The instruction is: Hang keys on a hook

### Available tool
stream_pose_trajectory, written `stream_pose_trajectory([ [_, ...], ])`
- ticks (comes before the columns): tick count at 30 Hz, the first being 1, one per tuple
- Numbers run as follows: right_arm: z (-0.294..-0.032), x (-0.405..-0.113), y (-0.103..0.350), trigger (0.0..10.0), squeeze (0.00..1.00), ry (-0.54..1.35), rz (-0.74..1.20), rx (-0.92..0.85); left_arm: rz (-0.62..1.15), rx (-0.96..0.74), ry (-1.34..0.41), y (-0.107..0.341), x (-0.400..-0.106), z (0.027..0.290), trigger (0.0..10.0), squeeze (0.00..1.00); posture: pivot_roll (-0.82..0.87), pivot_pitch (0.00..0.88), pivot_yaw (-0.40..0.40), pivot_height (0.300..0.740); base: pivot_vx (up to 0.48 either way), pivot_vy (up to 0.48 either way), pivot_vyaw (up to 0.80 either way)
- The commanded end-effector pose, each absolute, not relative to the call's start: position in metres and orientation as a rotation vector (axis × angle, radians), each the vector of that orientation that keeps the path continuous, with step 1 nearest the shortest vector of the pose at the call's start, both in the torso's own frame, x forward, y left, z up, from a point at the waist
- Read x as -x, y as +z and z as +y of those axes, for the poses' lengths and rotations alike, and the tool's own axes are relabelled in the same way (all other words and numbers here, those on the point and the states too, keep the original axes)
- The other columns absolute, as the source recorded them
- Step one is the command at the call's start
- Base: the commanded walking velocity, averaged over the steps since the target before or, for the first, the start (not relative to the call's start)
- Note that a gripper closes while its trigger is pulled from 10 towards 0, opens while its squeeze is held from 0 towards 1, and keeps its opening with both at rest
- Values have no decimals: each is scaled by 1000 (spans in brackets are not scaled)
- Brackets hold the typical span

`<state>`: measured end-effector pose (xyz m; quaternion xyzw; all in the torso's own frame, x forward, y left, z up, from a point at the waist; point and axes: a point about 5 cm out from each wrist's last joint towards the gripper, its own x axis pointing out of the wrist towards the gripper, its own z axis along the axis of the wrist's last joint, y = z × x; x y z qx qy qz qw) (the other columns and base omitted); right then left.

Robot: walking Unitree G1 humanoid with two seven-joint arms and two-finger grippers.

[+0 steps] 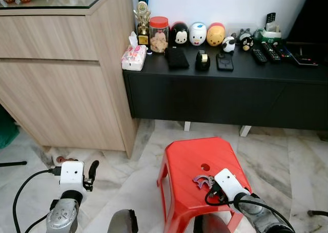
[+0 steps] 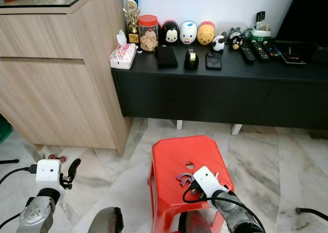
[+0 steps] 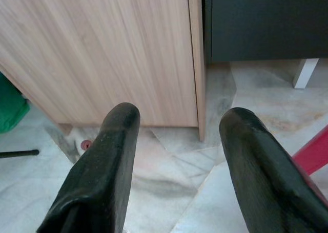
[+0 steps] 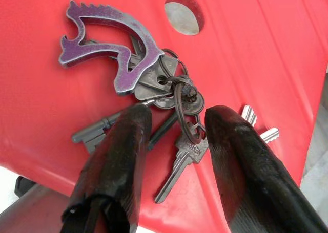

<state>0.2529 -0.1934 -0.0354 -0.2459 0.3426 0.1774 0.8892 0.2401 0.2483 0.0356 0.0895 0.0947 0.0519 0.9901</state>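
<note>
A bunch of keys [image 4: 169,102] with a purple dolphin-shaped fob [image 4: 102,43] lies on the seat of a red plastic stool [image 1: 189,192], beside its round hole [image 4: 183,15]. My right gripper [image 4: 171,135] hovers low over the keys, open, with one finger on each side of the key ring. In the eye views the keys [image 1: 203,181] show just ahead of the right wrist camera. My left gripper [image 3: 177,156] is held open over the marble floor, to the left of the stool, with nothing between its fingers.
A light wood cabinet [image 1: 61,74] stands at the left. A low black console [image 1: 225,89] runs along the wall, carrying a tissue pack, a jar, toy figures and remotes. Marble floor [image 1: 287,161] lies around the stool.
</note>
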Motion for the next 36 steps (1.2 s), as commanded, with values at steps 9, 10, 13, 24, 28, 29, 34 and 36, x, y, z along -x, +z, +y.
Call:
stream_pose_trajectory([
  [9,-198,-262,-29,10000,0,304,685,540,190,-192,95,38,-237,249,10000,0,38,45,-21,613,0,0,0],
  [10,-198,-262,-29,10000,0,304,685,536,192,-191,95,38,-237,249,10000,0,38,45,-21,613,0,0,0],
  [13,-196,-261,-30,3412,0,311,688,530,193,-192,95,39,-236,249,10000,0,40,48,-18,613,0,0,0],
  [24,-193,-253,-38,0,0,318,732,509,198,-197,93,39,-235,251,10000,0,42,52,-11,613,0,0,0],
  [28,-194,-250,-40,0,0,311,746,505,201,-199,94,40,-233,251,10000,0,44,59,-9,613,0,0,0],
  [29,-195,-249,-41,0,0,308,750,503,201,-200,94,40,-231,252,10000,0,45,64,-8,613,0,0,0],
  [34,-196,-246,-42,0,0,302,757,500,206,-201,94,39,-229,252,10000,0,45,71,-7,613,0,0,0],
  [36,-196,-246,-43,0,0,302,758,501,207,-201,93,39,-229,252,10000,0,48,72,-7,613,0,0,0],
])
